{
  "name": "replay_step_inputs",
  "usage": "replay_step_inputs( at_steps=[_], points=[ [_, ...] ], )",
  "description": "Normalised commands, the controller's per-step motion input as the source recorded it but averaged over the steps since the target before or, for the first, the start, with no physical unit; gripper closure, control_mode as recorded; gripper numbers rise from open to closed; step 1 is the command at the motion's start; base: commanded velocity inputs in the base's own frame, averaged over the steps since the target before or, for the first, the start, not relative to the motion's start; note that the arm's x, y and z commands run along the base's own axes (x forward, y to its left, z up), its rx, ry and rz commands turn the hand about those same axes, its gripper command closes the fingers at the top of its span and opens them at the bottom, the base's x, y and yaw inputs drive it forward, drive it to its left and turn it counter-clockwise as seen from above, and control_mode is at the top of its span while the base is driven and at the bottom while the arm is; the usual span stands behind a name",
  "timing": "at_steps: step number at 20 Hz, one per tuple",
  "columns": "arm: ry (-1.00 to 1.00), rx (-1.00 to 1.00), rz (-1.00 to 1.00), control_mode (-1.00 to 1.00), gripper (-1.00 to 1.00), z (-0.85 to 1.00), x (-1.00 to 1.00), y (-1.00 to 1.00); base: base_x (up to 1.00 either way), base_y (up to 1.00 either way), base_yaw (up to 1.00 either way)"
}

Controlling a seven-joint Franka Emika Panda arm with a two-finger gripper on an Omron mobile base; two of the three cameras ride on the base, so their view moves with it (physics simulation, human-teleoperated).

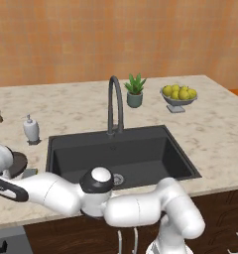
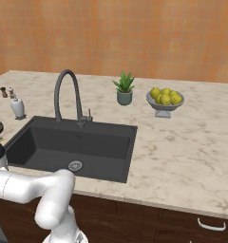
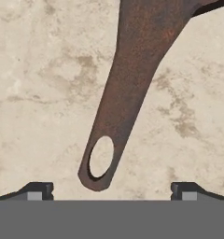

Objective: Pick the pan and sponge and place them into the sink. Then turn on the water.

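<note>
On the marble tabletop (image 1: 210,129) left of the sink (image 1: 141,149), the pan (image 1: 17,161) sits partly hidden behind the robot's arm, with a bit of the sponge (image 1: 29,173) peeking out just beside it. In the hand view the claw (image 3: 112,189) is spread wide right over the pan's handle (image 3: 128,88), fingertips (image 3: 37,190) on either side of the end with the hang hole, holding nothing. The sink is dry, drain (image 2: 75,165) showing, and the faucet (image 2: 68,95) arches behind it. A soap bottle (image 1: 30,129), small plant (image 1: 135,92) and fruit bowl (image 1: 178,95) sit further back.
</note>
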Motion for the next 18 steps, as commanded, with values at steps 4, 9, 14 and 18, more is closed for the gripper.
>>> replay_step_inputs(
  at_steps=[4, 9, 14, 18],
  points=[
    [0.00, 0.00, -0.12, -1.00, -1.00, -0.22, 0.08, 0.00, 0.00, 0.00, 0.00],
    [0.06, -0.03, -0.09, -1.00, -1.00, 0.00, 0.10, 0.05, 0.00, 0.00, 0.00],
    [0.11, -0.04, 0.00, -1.00, -1.00, 0.00, 0.11, 0.00, 0.00, 0.00, 0.00],
    [0.00, -0.10, 0.02, -1.00, -1.00, 0.00, 0.13, 0.16, 0.00, 0.00, 0.00]
  ],
)
